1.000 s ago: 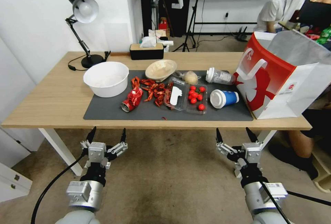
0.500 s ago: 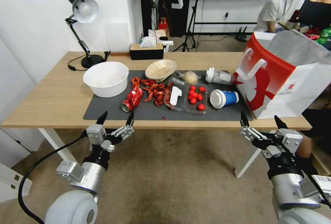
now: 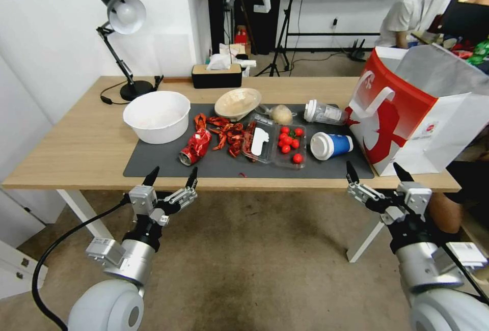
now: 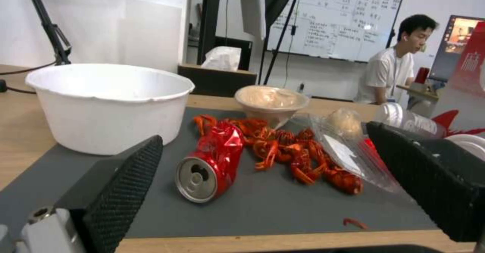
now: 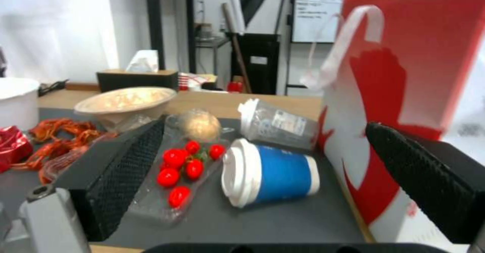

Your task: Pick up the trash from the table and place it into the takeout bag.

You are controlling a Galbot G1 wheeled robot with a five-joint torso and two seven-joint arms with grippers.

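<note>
Both claws hover at the near edge of the surface, spread wide and holding nothing: the left claw faces the can, the right claw faces the blue cup, judged ready to reach. Beyond, on the mat, lie the bowl, small bag and clear cup. The bag stands open at the right end, apparently to receive the litter.

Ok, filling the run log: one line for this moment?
left gripper: open, near edge | right gripper: open, facing blue cup | takeout bag: upright
</note>
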